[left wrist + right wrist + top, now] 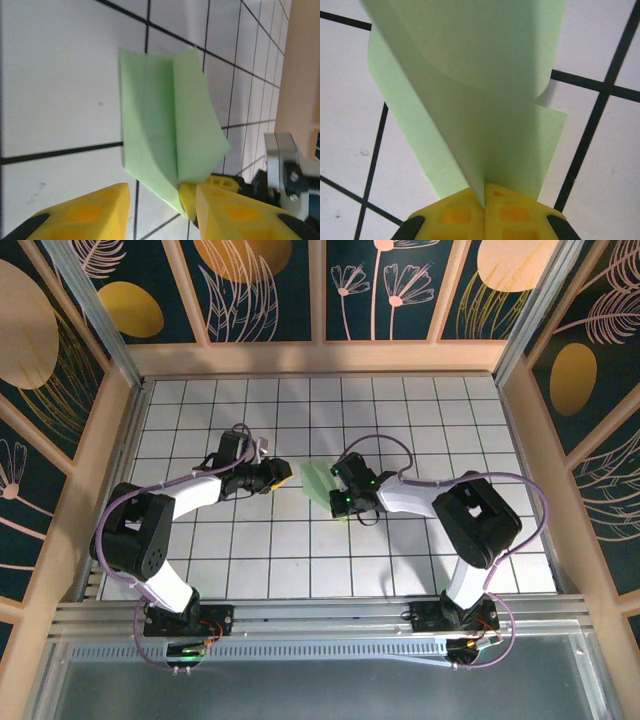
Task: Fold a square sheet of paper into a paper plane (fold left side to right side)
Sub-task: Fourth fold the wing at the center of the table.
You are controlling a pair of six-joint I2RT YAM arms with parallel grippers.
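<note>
- While the right gripper is clamped on the pointed end of the sheet of paper, the left gripper stands with its fingers apart, holding nothing.
- The sheet lies near the middle of the table, a little toward its left edge, directly between the two grippers.
- It is partly folded. One half lies flat on the tiles, and the other half, a raised flap, stands up from the centre crease and curls over at its top.
- In the left wrist view the crease runs straight away from the open fingers, so the paper's long axis lines up roughly with the way that gripper points. The pinched tip sits some way beyond its right-hand finger.
- In the right wrist view the flap rises from the closed fingertips, and the flat half spreads on the tiles behind it.
- Only the right gripper is close to the pointed end. Only the left one is free, and the flat half lies ahead of it.
- My reading is that the left-to-right fold is not yet finished, because the flap is upright rather than pressed down.
- The next move likely depends on the left gripper working along the crease while the right holds the tip. A sideways pull there could tear the paper or skew the crease.
</note>
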